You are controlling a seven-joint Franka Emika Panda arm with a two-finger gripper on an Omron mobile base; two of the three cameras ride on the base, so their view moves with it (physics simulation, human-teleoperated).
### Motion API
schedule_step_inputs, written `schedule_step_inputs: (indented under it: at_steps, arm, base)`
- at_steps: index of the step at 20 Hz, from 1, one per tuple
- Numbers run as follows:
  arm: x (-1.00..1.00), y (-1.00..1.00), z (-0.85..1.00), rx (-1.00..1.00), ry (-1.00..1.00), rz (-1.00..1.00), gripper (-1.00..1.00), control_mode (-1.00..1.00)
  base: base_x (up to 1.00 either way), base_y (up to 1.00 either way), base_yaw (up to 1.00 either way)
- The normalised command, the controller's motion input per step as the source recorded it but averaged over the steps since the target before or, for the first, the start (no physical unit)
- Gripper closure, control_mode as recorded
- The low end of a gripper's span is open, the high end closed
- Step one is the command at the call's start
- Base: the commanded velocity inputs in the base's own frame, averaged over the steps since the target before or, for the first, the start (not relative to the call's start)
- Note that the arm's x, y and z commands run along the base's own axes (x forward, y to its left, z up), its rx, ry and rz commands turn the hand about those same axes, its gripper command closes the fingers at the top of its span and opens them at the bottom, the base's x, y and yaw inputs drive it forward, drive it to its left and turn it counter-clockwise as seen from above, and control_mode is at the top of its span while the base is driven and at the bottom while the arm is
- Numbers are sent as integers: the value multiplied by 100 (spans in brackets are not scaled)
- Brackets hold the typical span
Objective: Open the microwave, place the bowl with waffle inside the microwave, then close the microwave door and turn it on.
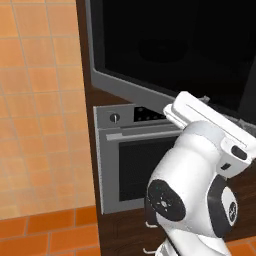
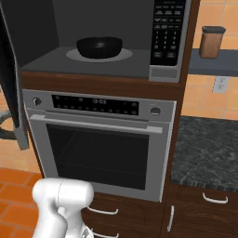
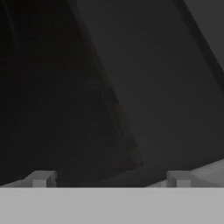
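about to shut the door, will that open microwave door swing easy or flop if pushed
Probably stiff: the microwave door is one wide glass panel in a steel frame. It likely pivots on its hinge rather than tipping. The glass may be slick, so the open gripper might slide.

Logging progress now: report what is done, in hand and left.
Done: microwave door swung open, bowl sits on the turntable inside the microwave. In hand: nothing; the end effector is open against the dark door panel. Left: closing the door, pressing the keypad.
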Motion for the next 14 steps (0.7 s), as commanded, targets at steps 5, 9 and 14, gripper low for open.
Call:
schedule_step_inputs:
  at_steps: [5, 9, 14]
  arm:
    - [99, -13, 0, 12, 19, 43, -100, -100]
    - [98, -11, 0, 12, 16, 38, -100, -100]
    - [75, -21, 0, 5, 14, 28, -100, -100]
  base:
    - [0, 0, 0]
    - [0, 0, 0]
    - [0, 0, 0]
